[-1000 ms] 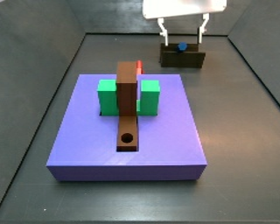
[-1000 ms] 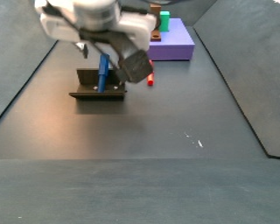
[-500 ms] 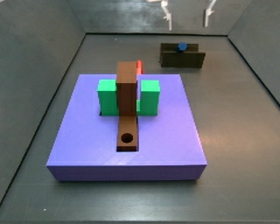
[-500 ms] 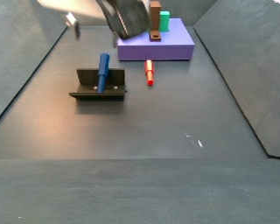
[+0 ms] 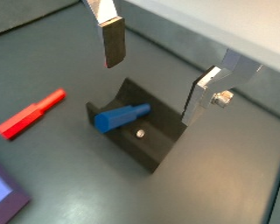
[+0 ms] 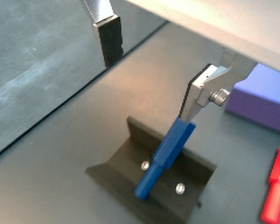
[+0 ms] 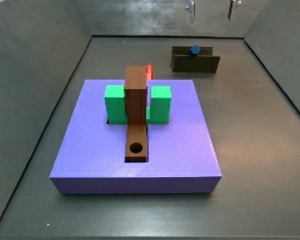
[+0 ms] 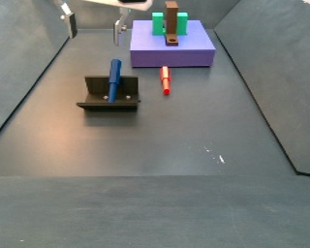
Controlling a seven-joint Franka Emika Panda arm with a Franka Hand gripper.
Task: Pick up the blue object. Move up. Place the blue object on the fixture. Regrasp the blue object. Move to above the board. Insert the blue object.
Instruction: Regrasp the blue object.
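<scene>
The blue object (image 5: 119,116) lies tilted in the dark fixture (image 5: 157,144), one end up against a raised side; both show in both side views, blue object (image 8: 113,80) on fixture (image 8: 106,104). My gripper (image 5: 154,70) hangs open well above them, nothing between its fingers (image 6: 108,39). In a side view only its fingertips (image 7: 191,8) show at the upper edge, above the fixture (image 7: 195,64). The lavender board (image 7: 140,150) carries two green blocks (image 7: 116,103) and a brown bar (image 7: 138,112) with a round hole.
A red peg (image 8: 166,79) lies on the dark floor between the fixture and the board (image 8: 170,56); it also shows beside the fixture in a wrist view as red peg (image 5: 31,114). Grey walls enclose the floor.
The gripper has risen straight up from the fixture, open, leaving the blue object resting there. The blue object and everything else stayed put.
</scene>
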